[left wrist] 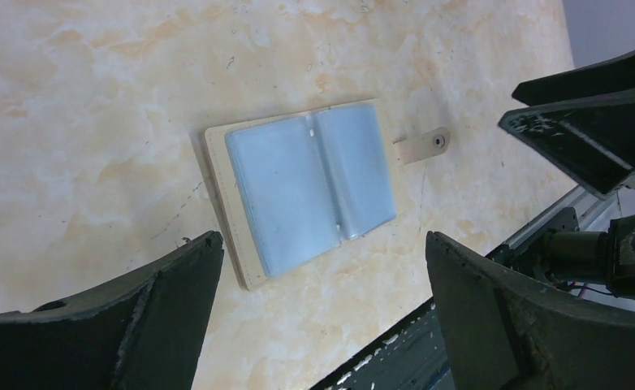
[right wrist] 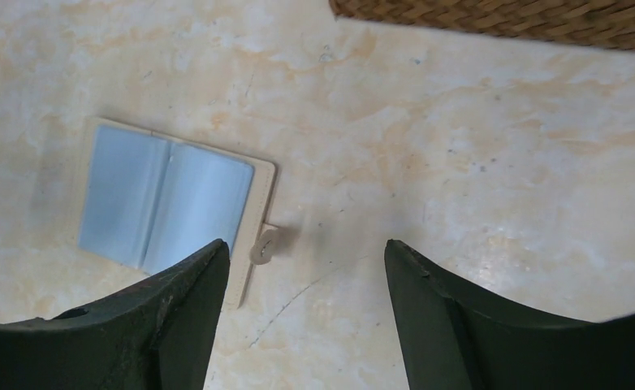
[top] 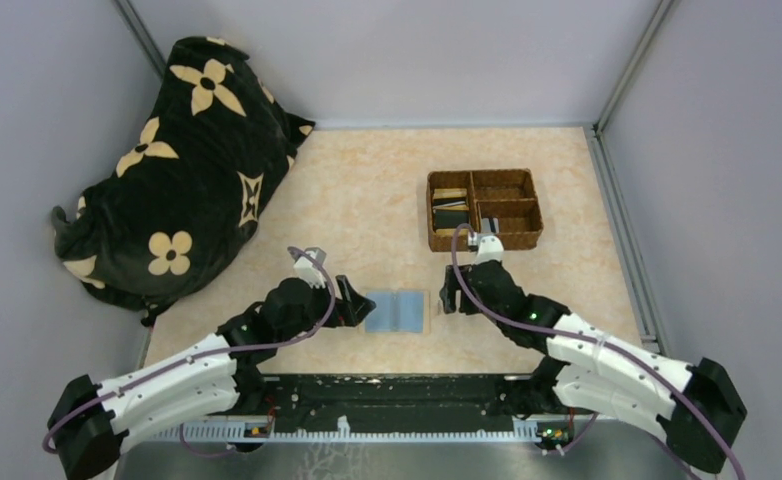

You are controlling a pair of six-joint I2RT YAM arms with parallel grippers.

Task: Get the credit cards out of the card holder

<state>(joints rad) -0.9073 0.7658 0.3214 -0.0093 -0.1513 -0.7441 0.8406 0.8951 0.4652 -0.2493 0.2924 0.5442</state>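
Left gripper (left wrist: 322, 244) and right gripper (right wrist: 306, 248) both gape wide, gripping nothing, flanking the card holder (left wrist: 306, 187) lying open on the table (top: 367, 190). Only overhead shows inside the woven tray (top: 537, 210) containing credit cards (top: 451, 200); wrist views reveal the holder's snap tab (left wrist: 424, 145).

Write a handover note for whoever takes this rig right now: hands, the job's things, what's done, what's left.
Left hand: open, empty, just left of the card holder.
Right hand: open, empty, just right of it.
Card holder: lies open flat between them, blue-grey inside up, snap tab toward the right hand; no card shows in it.
Woven tray: flat tan and dark pieces in its left compartments, probably the credit cards; too small to confirm.
Done: apparently, cards out.
Left: check the holder for a hidden card.
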